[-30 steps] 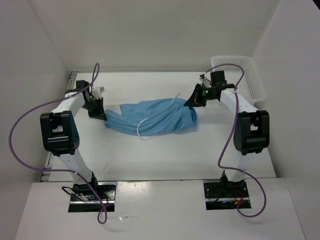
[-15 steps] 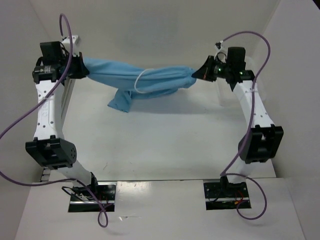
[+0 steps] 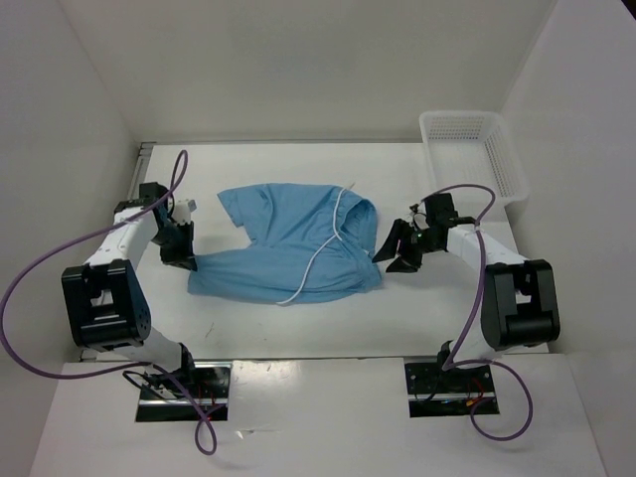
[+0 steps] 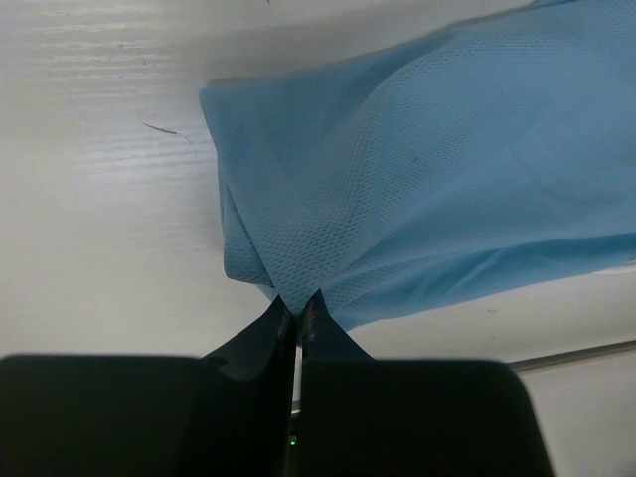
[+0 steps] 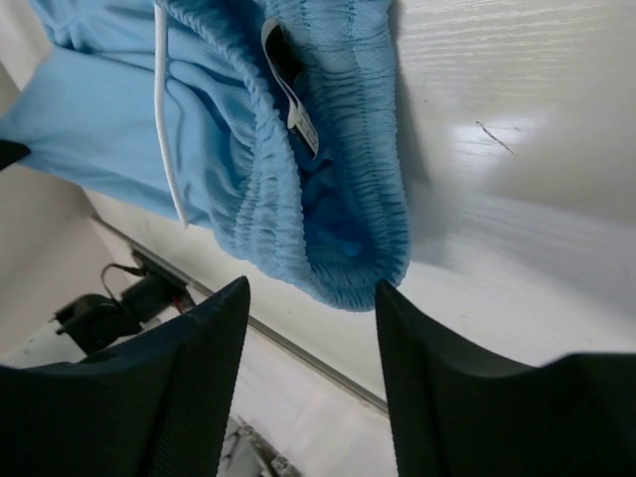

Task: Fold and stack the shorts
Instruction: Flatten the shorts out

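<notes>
The light blue shorts [image 3: 288, 243] lie spread on the white table [image 3: 298, 318], waistband to the right, with a thin white drawstring [image 3: 328, 238] trailing across them. My left gripper [image 3: 187, 260] is shut on the shorts' left corner, and in the left wrist view its fingertips [image 4: 296, 303] pinch a fold of the blue mesh fabric [image 4: 427, 179]. My right gripper [image 3: 391, 253] stands open just right of the waistband. In the right wrist view the gathered waistband [image 5: 338, 169] lies just ahead of the gripper [image 5: 313, 288] with nothing between the fingers.
A white plastic mesh basket [image 3: 502, 149] stands at the back right corner of the table. White walls close in the table on the left, back and right. The arm bases sit at the near edge.
The shorts were lifted and stretched in the air between both grippers, then laid down nearer to me. The right gripper has opened and let go of the waistband; the left keeps its hold.
</notes>
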Controlling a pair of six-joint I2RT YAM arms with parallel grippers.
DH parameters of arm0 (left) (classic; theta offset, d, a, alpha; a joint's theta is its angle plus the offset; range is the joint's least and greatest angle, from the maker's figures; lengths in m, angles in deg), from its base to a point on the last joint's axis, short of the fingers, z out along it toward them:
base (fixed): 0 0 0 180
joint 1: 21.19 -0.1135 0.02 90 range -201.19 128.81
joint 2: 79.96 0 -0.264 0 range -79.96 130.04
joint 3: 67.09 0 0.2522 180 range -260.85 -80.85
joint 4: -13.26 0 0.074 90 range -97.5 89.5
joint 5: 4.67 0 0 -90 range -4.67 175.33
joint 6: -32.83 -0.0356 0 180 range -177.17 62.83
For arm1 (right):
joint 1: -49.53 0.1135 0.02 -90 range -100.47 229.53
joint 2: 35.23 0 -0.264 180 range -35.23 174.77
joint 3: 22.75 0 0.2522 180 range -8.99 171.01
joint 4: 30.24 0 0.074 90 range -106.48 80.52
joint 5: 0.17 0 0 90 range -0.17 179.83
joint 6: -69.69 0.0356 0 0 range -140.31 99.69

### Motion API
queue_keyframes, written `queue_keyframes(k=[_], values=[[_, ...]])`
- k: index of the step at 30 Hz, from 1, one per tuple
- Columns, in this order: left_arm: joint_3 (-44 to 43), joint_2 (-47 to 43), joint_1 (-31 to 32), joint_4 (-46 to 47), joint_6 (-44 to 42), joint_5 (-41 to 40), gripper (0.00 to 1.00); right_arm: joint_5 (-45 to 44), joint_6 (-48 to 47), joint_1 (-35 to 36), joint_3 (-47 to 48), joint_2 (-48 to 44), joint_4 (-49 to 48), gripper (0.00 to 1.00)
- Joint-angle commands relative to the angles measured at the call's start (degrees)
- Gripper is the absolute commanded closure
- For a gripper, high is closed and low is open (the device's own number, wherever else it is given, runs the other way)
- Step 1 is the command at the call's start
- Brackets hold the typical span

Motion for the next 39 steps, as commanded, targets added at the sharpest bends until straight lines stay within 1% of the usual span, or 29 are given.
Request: queue_keyframes(k=[1, 3, 4, 7, 12, 13, 14, 15, 16, 17, 18, 19, 20, 23, 24, 25, 27, 28, 29, 30, 31, 32, 33, 34, 35, 36, 37, 38, 39], values=[[1.9, -1.74, -0.55, 1.2, -0.23, -1.07, 1.0, 0.2, 0.22, 1.08, 0.07, -3.9, -1.96, 0.39], [2.44, -1.74, -0.55, 1.2, -0.23, -1.69, 1.0, -0.33, 0.22, 1.61, 0.6, -3.21, -1.96, 0.32], [3.05, -1.74, -0.55, 1.2, -0.23, -1.69, 1.0, -0.94, 0.74, 1.62, 0.6, -2.51, -1.96, 0.3], [3.06, -1.74, -0.55, 0.67, -0.23, -1.08, 1.0, -1.47, 1.27, 2.14, 0.6, 1.27, -3.37, 0.3], [3.06, -1.74, -0.55, 0.67, -0.23, -1.07, 1.0, -2.96, 1.88, 10.47, 4.03, 6.02, -5.2, 0.29], [3.06, -1.74, -0.55, 0.67, -0.23, -1.07, 1.0, -2.97, 2.76, 11.1, 4.64, 6.63, -5.74, 0.31], [3.06, -1.74, -0.55, 0.67, -0.23, -1.07, 1.0, -2.97, 2.77, 11.11, 4.64, 7.25, -5.74, 0.36], [3.06, -1.74, -0.55, 0.67, -0.23, -1.07, 1.0, -2.45, 3.29, 11.63, 4.64, 7.86, -6.44, 0.46], [3.06, -1.74, -0.55, 0.67, -0.23, -1.07, 1.0, -2.44, 3.3, 11.64, 5.25, 9.09, -6.45, 0.74], [2.54, -1.74, -0.55, 0.67, -0.23, -1.59, 1.0, -2.44, 3.3, 11.64, 5.26, 9.62, -5.92, 0.85], [2.53, -1.74, -0.55, 0.67, -0.23, -1.6, 1.0, -1.57, 2.43, 11.64, 5.78, 9.63, -5.92, 0.95], [1.66, -1.74, -0.55, 0.67, -0.23, -1.6, 1.0, -1.04, 2.42, 11.64, 6.31, 9.63, -5.05, 1.0], [0.0, -1.74, -0.55, 0.67, -0.23, -0.9, 1.0, -0.16, 0.94, 11.64, 6.84, 9.63, -4.34, 1.0], [-5.18, 1.06, -0.55, 0.67, -0.23, 1.56, 1.0, -0.16, -0.47, 10.68, 14.37, 10.41, -1.27, 1.0], [-10.86, 2.38, -0.55, 0.67, -0.23, 2.09, 1.0, -0.16, -1.18, 9.97, 17.62, 11.38, -0.56, 1.0], [-14.66, 5.7, -0.55, 0.67, -0.23, 2.62, 1.0, 0.63, -1.19, 8.05, 25.83, 12.78, 0.05, 1.0], [-24.05, 10.1, -0.55, 0.67, -0.23, 3.41, 1.0, 2.82, -1.19, 5.76, 36.75, 19.53, 2.6, 1.0], [-35.76, 14.65, -0.55, -1.24, -0.23, 3.41, 1.0, 3.79, -0.49, 4.44, 50.04, 22.26, 3.82, 1.0], [-42.4, 17.04, -0.55, -2.48, -0.23, 3.93, 1.0, 4.58, 0.21, 2.08, 57.22, 27.85, 6.8, 1.0], [-49.52, 19.24, -0.55, -4.06, -0.23, 3.94, 1.0, 5.55, 2.31, 0.84, 72.17, 30.43, 8.04, 1.0], [-56.72, 23.62, -0.55, -7.64, -0.23, 3.94, 1.0, 6.95, 3.9, -0.39, 79.28, 32.63, 9.1, 1.0], [-71.59, 25.57, -0.55, -9.68, -0.23, 3.94, 1.0, 8.7, 5.22, -1.71, 85.7, 35.44, 9.72, 1.0], [-79.13, 27.42, -1.08, -11.79, -0.23, 3.94, 1.0, 8.72, 6.1, -1.72, 94.03, 35.47, 9.2, 1.0], [-86.34, 31.44, -1.78, -16.51, -0.23, 3.94, 1.0, 8.2, 6.11, -2.42, 95.77, 34.95, 9.2, 1.0], [-93.37, 33.57, -1.78, -19.34, -0.23, 4.55, 1.0, 6.98, 6.11, -2.43, 95.79, 33.9, 9.2, 1.0], [-106.67, 38.12, -1.78, -22.41, -0.23, 4.55, 1.0, 6.96, 5.5, -3.04, 94.13, 31.71, 9.2, 1.0], [-108.72, 38.68, -1.78, -24.88, -0.23, 3.77, 1.0, 6.96, 4.36, -3.04, 91.86, 30.47, 9.2, 1.0], [-105.17, 37.3, -2.31, -24.91, -0.23, 3.94, 1.0, 7.66, 3.83, -3.04, 85.57, 29.07, 9.2, 1.0], [-100.7, 33.89, -2.31, -24.38, -0.23, 5.24, 1.0, 7.67, 3.82, -3.04, 81.68, 26.01, 7.89, 1.0]])
